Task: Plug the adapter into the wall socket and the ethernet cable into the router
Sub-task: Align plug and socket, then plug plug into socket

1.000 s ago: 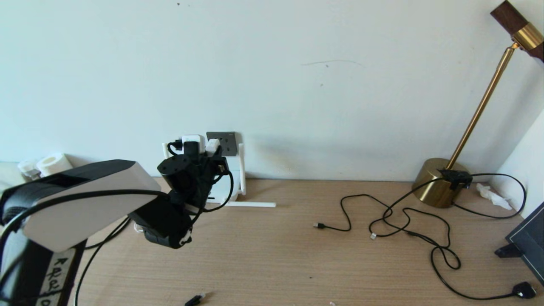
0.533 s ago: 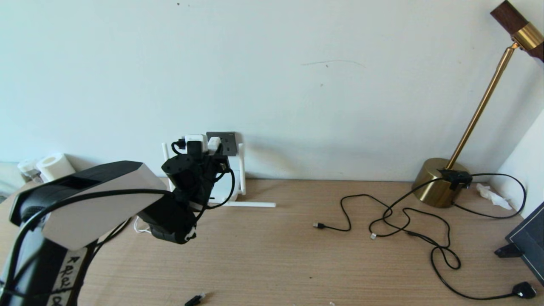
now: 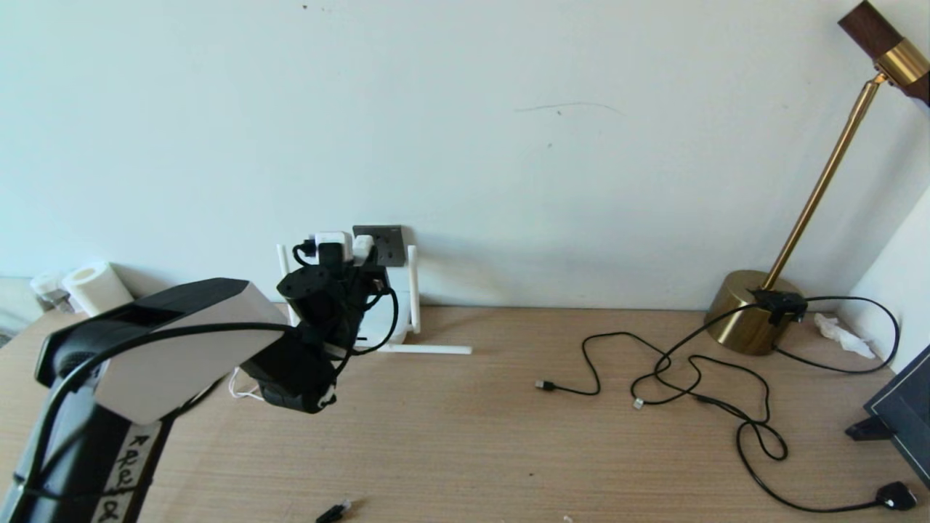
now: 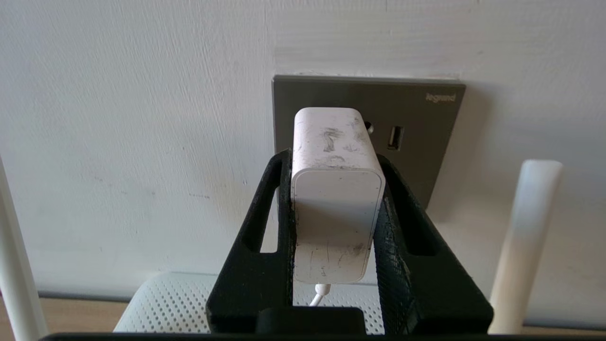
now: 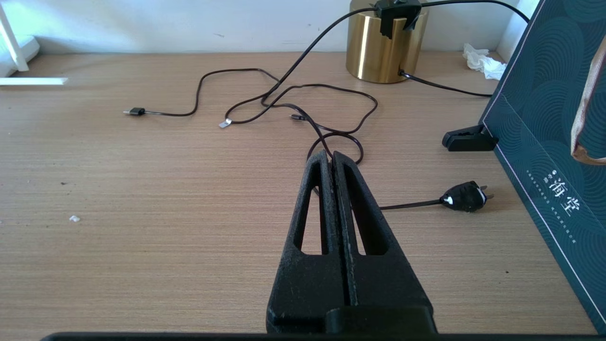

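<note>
2 plug-ins make up this job, and judging by the scene neither is finished: the left gripper (image 4: 334, 199) is clamped on the adapter (image 4: 337, 189), holding it right at the wall socket (image 4: 412, 128), though whether its pins are seated cannot be told. The ethernet cable (image 3: 333, 513) lies loose on the desk's near edge, well apart from the router (image 4: 156, 303) below the socket. The right gripper (image 5: 334, 163) idles pinched together, holding nothing.

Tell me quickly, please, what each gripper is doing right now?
Left gripper: shut on the adapter, at the wall socket.
Right gripper: shut, empty.
</note>
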Available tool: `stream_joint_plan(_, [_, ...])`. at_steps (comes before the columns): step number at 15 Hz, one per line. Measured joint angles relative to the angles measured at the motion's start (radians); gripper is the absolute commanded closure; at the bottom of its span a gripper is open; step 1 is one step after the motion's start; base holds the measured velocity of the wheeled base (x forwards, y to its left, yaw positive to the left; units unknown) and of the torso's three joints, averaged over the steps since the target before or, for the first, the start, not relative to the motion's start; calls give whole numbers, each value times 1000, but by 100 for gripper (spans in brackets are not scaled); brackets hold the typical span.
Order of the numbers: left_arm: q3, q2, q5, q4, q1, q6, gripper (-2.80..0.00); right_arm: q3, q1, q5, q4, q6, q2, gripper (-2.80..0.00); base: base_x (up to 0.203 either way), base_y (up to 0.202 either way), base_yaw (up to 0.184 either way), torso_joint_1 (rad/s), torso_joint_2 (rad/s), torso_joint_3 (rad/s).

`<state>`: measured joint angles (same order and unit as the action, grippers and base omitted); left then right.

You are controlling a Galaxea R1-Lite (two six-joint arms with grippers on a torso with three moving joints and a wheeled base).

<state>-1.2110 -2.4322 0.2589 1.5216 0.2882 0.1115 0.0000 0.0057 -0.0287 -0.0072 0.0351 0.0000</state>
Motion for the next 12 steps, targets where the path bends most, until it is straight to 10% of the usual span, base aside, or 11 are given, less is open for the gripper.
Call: stream_joint_plan(12, [-36, -34, -34, 0, -14, -1, 0, 0, 0, 0, 0, 0, 0, 0, 0, 0, 0, 0, 0, 0])
